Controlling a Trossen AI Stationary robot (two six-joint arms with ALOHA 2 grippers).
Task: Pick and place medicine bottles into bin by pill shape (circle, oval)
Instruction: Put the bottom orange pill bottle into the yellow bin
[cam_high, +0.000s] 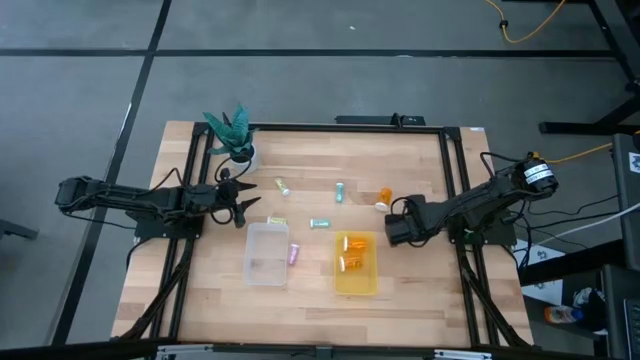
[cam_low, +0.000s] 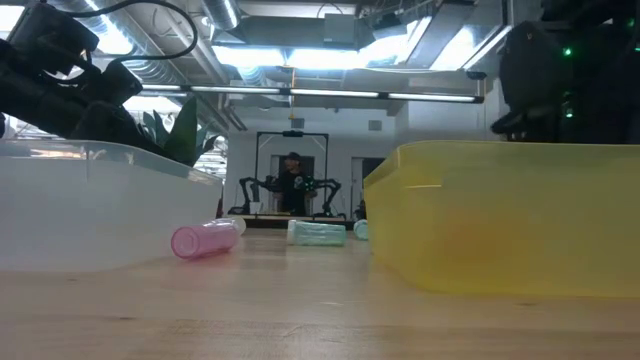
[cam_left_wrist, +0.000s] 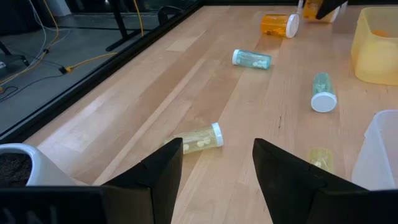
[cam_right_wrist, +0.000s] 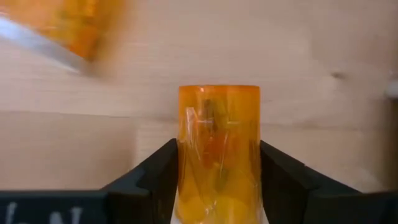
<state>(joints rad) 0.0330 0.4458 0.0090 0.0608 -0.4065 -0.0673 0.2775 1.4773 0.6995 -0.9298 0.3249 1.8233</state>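
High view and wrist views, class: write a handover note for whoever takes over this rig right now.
Right claw: shut on an orange bottle, beside the yellow bin.
Left claw: open, empty, near the potted plant, facing a pale bottle.
Done: two orange bottles lie in the yellow bin; the clear bin looks empty.
Left: a pink bottle between the bins, another orange bottle and several pale or teal ones loose on the table.
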